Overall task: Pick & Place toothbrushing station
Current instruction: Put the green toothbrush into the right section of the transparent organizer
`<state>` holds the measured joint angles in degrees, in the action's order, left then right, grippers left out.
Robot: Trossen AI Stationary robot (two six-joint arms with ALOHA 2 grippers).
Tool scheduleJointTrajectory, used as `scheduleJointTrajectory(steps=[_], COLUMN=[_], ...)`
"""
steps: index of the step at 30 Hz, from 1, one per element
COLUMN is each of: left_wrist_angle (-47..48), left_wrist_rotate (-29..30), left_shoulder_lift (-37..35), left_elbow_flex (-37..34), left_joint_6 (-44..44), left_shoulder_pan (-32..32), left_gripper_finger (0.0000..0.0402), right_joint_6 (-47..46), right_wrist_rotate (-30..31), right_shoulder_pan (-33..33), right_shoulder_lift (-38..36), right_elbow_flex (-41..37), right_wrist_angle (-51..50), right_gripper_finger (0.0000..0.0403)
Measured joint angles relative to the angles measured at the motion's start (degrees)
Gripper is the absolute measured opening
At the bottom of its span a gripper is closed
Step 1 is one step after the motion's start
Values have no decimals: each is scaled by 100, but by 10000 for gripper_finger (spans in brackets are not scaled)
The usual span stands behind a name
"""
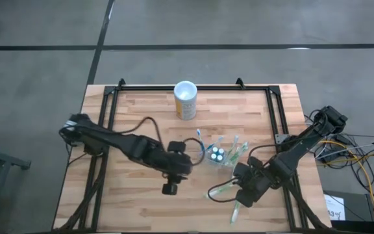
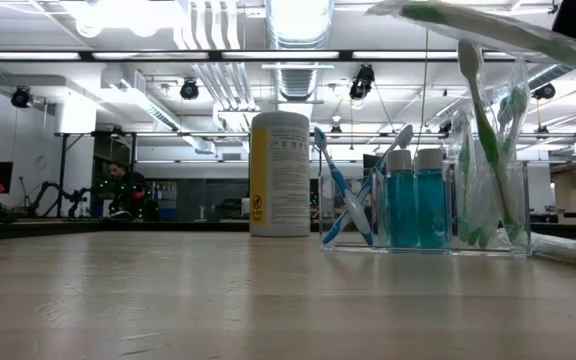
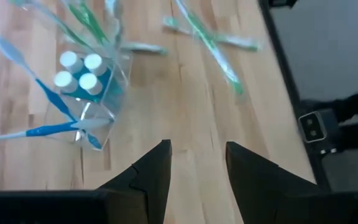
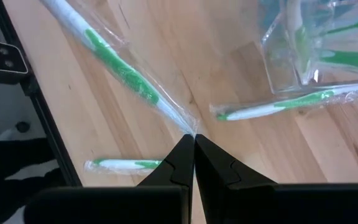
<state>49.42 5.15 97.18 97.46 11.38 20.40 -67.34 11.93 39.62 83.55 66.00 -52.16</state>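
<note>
Worktop point(image 1: 135, 110): wooden slats on a dark frame, with both arms reaching in over it.

Left arm: extends from the left edge toward the centre. Its end effector point(image 3: 196, 167) hangs released above bare wood just beside the station, fingers parted, nothing between them.

Right arm: comes in from the right edge. Its end effector point(image 4: 194, 154) is clenched, fingertips pinched on the end of a wrapped green toothbrush point(image 4: 114, 62), which slants away from the tips and shows raised above the worktop in the low view.

White canister point(image 1: 186, 100): stands upright near the far edge, white rim, well apart from both end effectors. Contents cannot be seen.

Toothbrushing station point(image 2: 423, 210): clear plastic holder, upright near the middle of the worktop, between the two end effectors. Three compartments show in the low view:
- one end holds blue toothbrushes point(image 2: 343, 195), leaning and crossed;
- the middle holds blue bottles point(image 2: 415, 198) with white caps; the left wrist view shows four caps;
- the other end holds green toothbrushes point(image 2: 488, 140) in clear wrappers, standing tilted.

Loose items: two further wrapped green toothbrushes lie flat on the wood, one point(image 4: 291, 104) just beside the station's green end, one point(image 4: 124, 164) near the worktop's edge.
</note>
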Motion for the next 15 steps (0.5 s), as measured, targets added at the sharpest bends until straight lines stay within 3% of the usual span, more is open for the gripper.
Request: scheduleJointTrajectory(steps=[8, 15], left_wrist_angle=[315, 269], left_wrist_rotate=[-357, -821], left_shoulder_lift=[1129, 1610], left_elbow_flex=[581, 845], left_joint_6=[426, 1058], left_shoulder_pan=[0, 0], left_gripper_finger=[157, 157], right_joint_6=[-51, -142], right_wrist_rotate=[64, 67], right_shoulder_pan=[-59, -145], right_shoulder_lift=[0, 22], right_elbow_flex=[2, 2], right_wrist_angle=[8, 12], right_gripper_finger=[8, 8])
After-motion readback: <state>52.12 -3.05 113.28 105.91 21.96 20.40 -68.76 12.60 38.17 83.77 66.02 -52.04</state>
